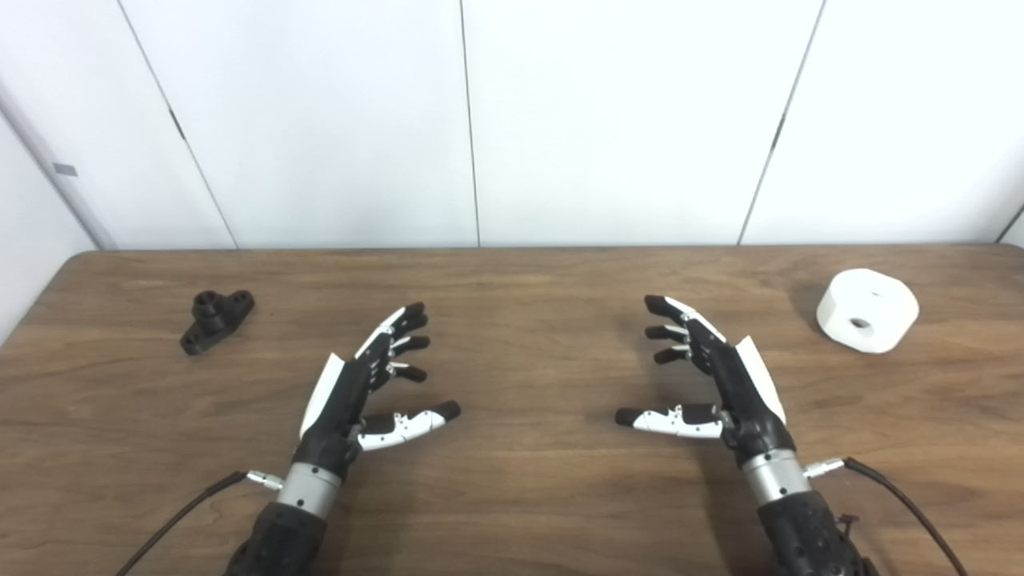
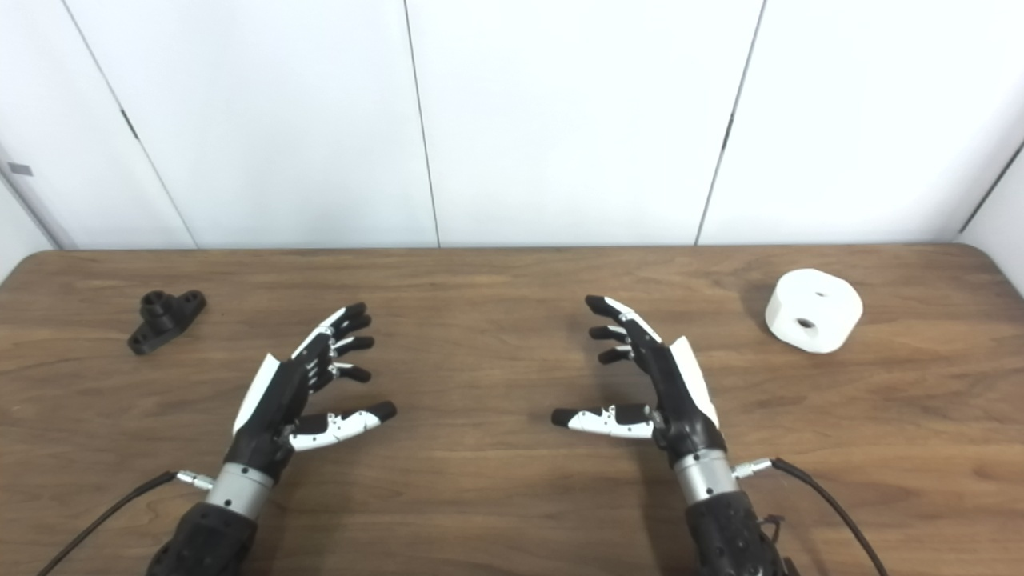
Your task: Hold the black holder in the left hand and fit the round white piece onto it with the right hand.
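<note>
While both hands, left (image 1: 352, 392) and right (image 1: 724, 376), hover spread and empty over the brown wooden table (image 1: 512, 496), the small black plastic holder (image 1: 216, 318) lies far left and the round white piece (image 1: 867, 310) far right.

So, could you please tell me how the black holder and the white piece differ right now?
The holder is black, small and irregular, lying far left; the white piece is bigger, round, with a hole, lying far right. Both rest untouched on the table.

Each robot hand, left (image 1: 352, 400) and right (image 1: 724, 384), is black with white plates, a silver wrist collar and a black cable.
</note>
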